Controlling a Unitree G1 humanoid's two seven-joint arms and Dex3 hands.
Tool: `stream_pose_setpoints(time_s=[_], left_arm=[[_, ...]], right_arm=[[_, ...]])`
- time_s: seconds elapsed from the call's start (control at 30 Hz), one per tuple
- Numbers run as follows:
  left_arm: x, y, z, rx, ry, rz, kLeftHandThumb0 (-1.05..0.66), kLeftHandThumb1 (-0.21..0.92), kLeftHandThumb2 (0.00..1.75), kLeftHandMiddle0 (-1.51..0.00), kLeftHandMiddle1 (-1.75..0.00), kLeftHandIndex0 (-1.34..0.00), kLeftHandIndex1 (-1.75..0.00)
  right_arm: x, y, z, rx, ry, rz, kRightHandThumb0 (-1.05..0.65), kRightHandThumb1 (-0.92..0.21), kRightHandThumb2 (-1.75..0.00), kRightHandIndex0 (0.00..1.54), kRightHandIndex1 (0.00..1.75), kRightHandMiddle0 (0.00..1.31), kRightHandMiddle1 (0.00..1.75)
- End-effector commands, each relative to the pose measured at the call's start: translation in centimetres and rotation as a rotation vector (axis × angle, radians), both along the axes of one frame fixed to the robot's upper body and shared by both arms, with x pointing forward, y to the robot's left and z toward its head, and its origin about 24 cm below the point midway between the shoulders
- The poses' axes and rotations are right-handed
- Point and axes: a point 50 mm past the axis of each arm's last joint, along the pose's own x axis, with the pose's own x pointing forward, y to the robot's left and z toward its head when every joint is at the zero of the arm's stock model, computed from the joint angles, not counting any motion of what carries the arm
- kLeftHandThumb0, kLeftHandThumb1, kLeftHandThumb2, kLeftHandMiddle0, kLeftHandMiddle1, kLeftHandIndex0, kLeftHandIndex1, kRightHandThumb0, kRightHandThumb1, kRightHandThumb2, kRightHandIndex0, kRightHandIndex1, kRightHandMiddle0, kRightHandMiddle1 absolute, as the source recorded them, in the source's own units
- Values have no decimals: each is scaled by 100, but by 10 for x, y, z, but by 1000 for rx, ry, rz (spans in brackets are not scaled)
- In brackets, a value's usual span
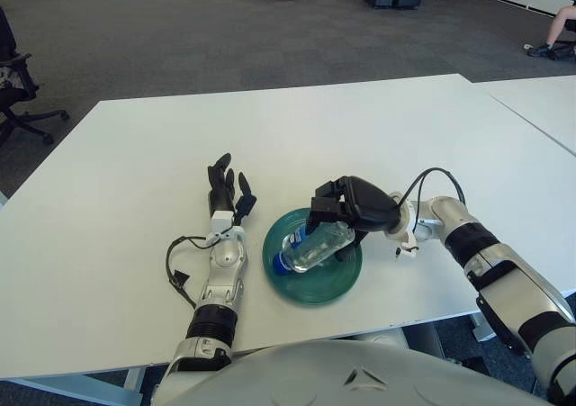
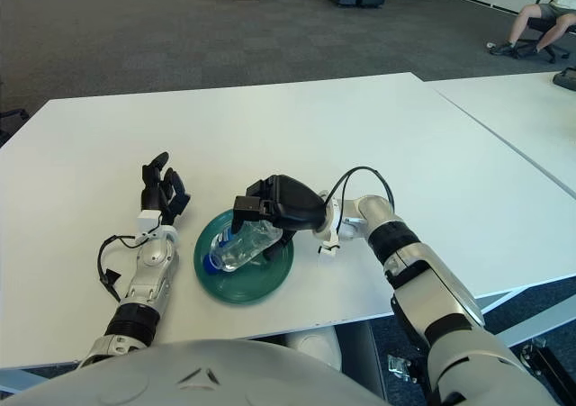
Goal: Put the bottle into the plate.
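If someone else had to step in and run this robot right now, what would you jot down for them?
Right hand: fingers closed on the clear bottle, over the green plate.
Left hand: idle, fingers open, showing just left of the plate.
Bottle: lying tilted inside the plate, blue cap end toward the left rim.
Done: bottle brought into the plate.
Left: let go of the bottle and draw the right hand away. Whether the bottle already rests fully on the plate cannot be told.

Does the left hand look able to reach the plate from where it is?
Probably yes: the left hand shows just left of the green plate, nothing between them, though the right hand holds the bottle over it.
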Motion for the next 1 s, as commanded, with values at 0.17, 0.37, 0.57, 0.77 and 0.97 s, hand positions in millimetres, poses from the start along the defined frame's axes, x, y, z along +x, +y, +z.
stream_pose_setpoints(time_s=[0.17,0.37,0.57,0.77,0.97], left_arm=[[1,1,3,2,-19,-3,-80,92,85,-37,-1,0,-86],[1,1,3,-1,-27,-7,-80,92,85,-37,0,0,-85],[0,1,3,-1,-32,-11,-80,92,85,-36,0,0,-85],[0,0,3,3,-35,-11,-80,92,85,-36,0,0,-85],[0,0,3,7,-32,-9,-80,92,85,-36,0,0,-84]], right_arm=[[25,1,18,20,-49,-105,-44,-42,-119,107,175,53,175],[34,-2,16,-6,15,-145,-44,-42,-118,106,175,53,175],[39,-3,16,-38,64,-169,-45,-42,-118,105,175,53,175],[46,-6,16,-82,117,-202,-45,-42,-118,105,175,53,175],[49,-7,17,-100,165,-215,-45,-42,-119,105,175,54,175]])
